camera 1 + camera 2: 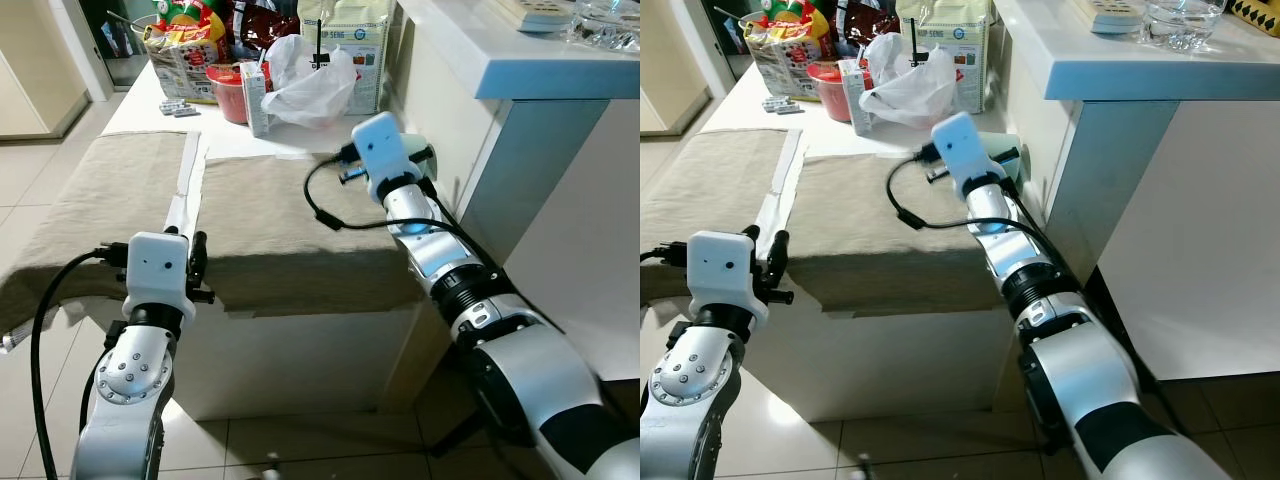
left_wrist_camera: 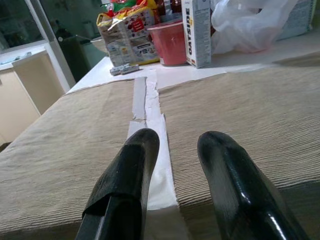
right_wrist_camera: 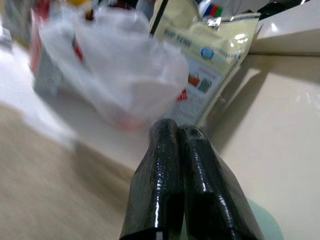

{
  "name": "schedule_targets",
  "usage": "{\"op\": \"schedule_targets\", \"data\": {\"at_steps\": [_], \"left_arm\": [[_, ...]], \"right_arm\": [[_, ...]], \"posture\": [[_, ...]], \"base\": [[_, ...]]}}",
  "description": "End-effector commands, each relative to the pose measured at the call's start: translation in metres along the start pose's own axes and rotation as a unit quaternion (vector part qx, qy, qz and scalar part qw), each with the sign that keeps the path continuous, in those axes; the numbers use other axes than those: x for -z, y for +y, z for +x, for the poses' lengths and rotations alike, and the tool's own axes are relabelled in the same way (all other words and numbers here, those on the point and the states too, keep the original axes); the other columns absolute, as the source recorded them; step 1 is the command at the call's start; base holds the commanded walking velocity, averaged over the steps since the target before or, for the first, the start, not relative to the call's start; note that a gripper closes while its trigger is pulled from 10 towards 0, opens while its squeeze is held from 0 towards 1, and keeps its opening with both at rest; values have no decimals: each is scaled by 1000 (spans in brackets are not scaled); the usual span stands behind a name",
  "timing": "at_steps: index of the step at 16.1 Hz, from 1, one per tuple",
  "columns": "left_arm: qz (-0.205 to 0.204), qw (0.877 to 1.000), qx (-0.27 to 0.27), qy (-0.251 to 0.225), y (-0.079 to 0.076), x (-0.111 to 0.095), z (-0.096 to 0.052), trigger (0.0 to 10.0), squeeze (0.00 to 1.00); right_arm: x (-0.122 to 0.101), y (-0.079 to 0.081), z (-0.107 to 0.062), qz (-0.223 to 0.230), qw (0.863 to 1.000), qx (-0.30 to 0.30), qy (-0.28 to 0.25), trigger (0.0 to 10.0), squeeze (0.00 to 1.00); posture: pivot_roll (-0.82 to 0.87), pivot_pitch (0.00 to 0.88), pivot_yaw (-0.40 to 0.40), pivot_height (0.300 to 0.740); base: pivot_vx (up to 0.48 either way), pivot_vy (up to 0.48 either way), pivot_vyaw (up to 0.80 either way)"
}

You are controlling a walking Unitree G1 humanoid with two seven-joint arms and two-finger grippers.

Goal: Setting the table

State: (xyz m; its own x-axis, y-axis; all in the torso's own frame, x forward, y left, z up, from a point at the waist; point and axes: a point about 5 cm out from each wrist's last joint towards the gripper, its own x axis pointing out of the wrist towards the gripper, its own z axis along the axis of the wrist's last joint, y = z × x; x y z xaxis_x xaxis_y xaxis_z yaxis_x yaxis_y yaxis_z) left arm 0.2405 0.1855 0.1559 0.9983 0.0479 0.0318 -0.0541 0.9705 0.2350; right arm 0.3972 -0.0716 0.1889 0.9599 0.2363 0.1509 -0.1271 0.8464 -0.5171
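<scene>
Two beige cloth mats lie side by side on the white table, the left mat [image 1: 100, 200] and the right mat [image 1: 270, 210], with a bare white strip [image 2: 152, 120] between them. My left gripper [image 2: 177, 142] is open at the table's front edge, its fingers just above that strip and the mat edges, holding nothing. My right gripper [image 3: 175, 127] is shut on the edge of something at the back right corner of the right mat, close to the white cabinet wall. A pale green round thing [image 3: 267, 222] is held in its fingers; I cannot tell what it is.
Groceries crowd the table's far end: a white plastic bag [image 1: 305, 80], a red cup [image 1: 228, 90], a small carton [image 1: 255, 100], a snack bag [image 1: 185, 45] and a yellow packet [image 1: 355, 45]. A tall white counter [image 1: 530, 60] with a glass dish [image 1: 1180, 20] stands on the right.
</scene>
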Motion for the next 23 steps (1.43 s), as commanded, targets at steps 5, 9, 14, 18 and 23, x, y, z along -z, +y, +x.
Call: {"op": "schedule_targets", "data": {"at_steps": [5,9,14,18,23], "left_arm": [[1,1000,-1,-10,-1,-5,0,10000,0],[1,1000,-1,-10,-1,-5,0,10000,0],[1,1000,-1,-10,-1,-5,0,10000,0],[1,1000,-1,-10,-1,-5,0,10000,0],[2,1000,-12,3,1,0,7,10000,0]], "right_arm": [[-8,-14,8,-127,992,3,-9,10000,0],[-8,-14,8,-127,992,3,-9,10000,0],[-8,-14,8,-127,992,3,-9,10000,0],[-8,-14,8,-127,992,3,-9,10000,0],[26,6,-5,139,985,-24,103,10000,0]], "posture": [[37,35,21,740],[37,35,21,740],[37,35,21,740],[37,35,21,740],[21,15,20,740]], "base": [[0,0,0],[0,0,0],[0,0,0],[0,0,0],[0,0,0]]}}
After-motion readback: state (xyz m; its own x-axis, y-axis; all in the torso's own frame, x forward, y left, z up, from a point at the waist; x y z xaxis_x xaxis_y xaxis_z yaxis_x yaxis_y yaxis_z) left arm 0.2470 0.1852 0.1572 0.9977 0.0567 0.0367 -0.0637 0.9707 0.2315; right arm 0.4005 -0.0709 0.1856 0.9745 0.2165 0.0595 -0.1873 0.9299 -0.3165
